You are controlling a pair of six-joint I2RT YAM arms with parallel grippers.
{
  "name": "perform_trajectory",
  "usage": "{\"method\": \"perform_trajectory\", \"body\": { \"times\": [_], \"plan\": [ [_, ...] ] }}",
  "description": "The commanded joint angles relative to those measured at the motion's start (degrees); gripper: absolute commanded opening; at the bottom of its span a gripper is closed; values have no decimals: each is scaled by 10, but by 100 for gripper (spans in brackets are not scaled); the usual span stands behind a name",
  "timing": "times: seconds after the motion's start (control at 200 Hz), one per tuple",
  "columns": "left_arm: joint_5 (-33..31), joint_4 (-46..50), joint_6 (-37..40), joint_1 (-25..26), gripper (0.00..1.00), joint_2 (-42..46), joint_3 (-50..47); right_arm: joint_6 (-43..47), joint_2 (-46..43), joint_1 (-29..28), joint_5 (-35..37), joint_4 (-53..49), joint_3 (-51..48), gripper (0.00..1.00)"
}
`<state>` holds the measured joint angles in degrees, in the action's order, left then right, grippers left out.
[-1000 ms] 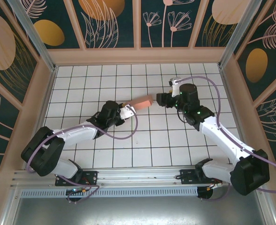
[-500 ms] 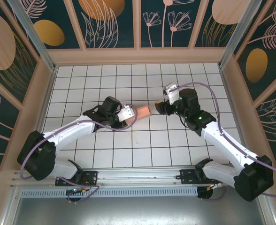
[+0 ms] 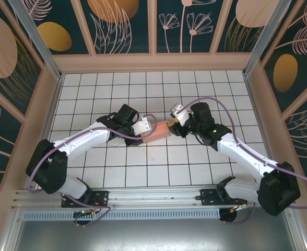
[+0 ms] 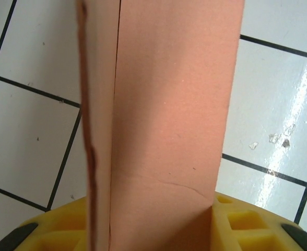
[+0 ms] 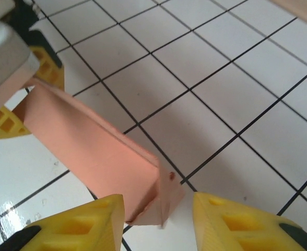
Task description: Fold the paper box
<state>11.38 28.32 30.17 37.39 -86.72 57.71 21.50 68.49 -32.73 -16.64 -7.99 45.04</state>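
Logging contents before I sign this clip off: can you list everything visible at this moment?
paper box: one, salmon pink, mid-table between the two pincers
table: one, white tiles with black grid lines, floor of the enclosure
wall panels: several, dark teal with gold and pink plant designs, beige frames, around the table
rail: one, silver metal, near edge, carrying both arm bases
left arm: one, white and black, reaching in from near left
right arm: one, white and black, reaching in from near right
left pincer: one, yellow fingers, clamped on one end of the box
right pincer: one, yellow fingers, open, straddling the box's other end
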Motion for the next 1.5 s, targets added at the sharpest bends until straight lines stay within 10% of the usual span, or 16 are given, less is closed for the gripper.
{"method": "perform_trajectory", "body": {
  "times": [0.0,0.525,1.496],
  "plan": [
    [12,44,9,-4,34,-28,12,20,13,-6,-4,-11,28,37],
    [6,35,9,-4,33,-26,13,27,50,-9,10,-37,61,0],
    [6,33,-116,-4,39,-79,83,-216,90,-44,157,39,34,0]
  ]
}}
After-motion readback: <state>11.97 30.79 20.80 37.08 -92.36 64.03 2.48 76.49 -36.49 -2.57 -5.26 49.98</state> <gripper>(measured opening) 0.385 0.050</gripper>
